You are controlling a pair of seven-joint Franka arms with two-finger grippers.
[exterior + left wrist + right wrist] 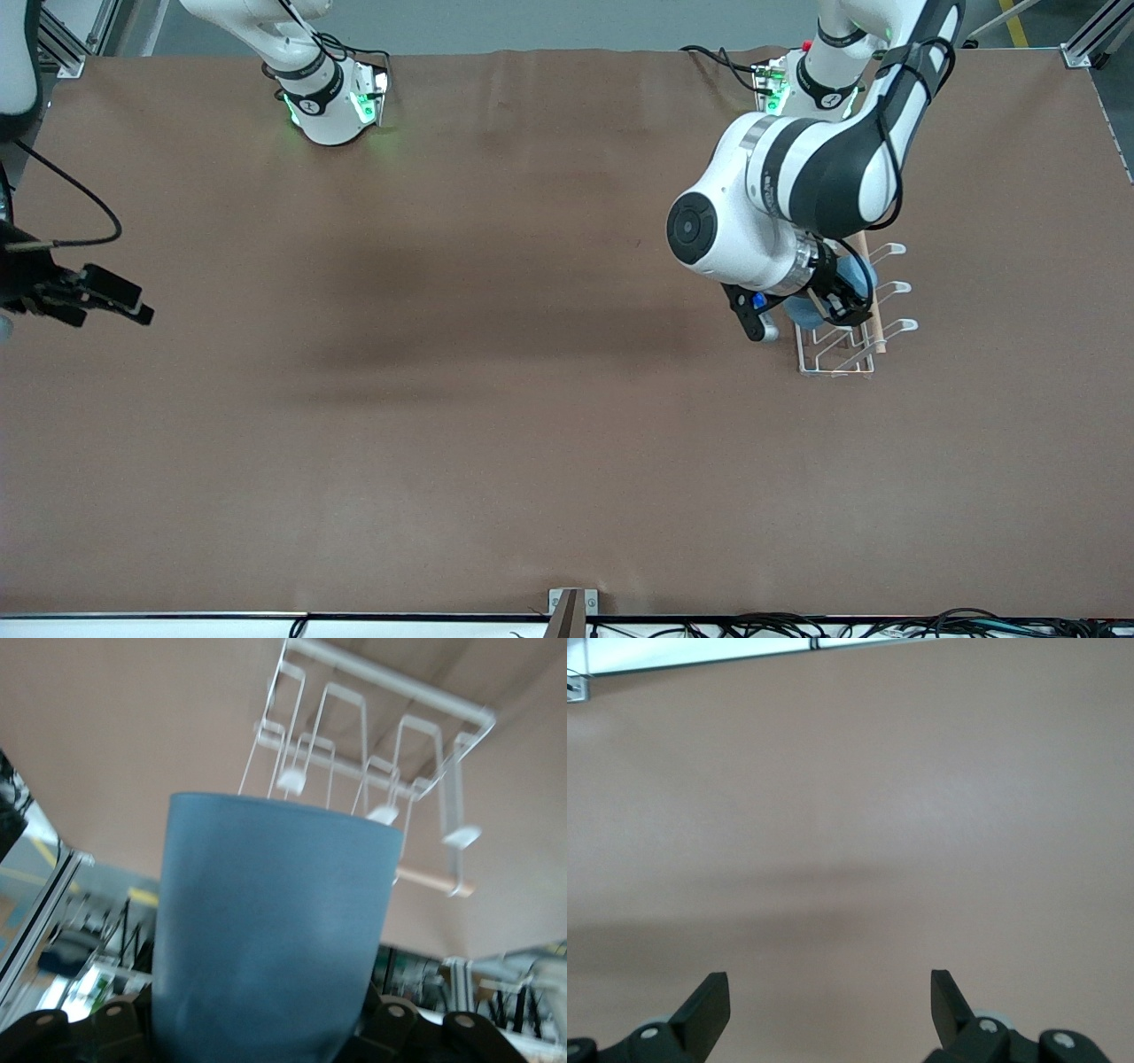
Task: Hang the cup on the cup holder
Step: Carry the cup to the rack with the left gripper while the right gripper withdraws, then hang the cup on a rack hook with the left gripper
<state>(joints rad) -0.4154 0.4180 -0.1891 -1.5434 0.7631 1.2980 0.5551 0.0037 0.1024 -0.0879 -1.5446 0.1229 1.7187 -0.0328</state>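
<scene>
Cup (270,930) in left end effector (828,297), over cup holder (850,341).

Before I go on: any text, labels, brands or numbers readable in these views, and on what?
None can be read.
The cup, held by the left gripper at the cup holder, is plain.
Small marks on the arms' black base bands are too small to read.

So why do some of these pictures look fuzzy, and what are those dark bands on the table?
In the left wrist view the cup fills the lower middle of the frame and looks soft, with the cup holder past it slightly smeared. In the front view, broad soft shadows lie across the table. The right wrist view shows a faint shadow band too.
</scene>
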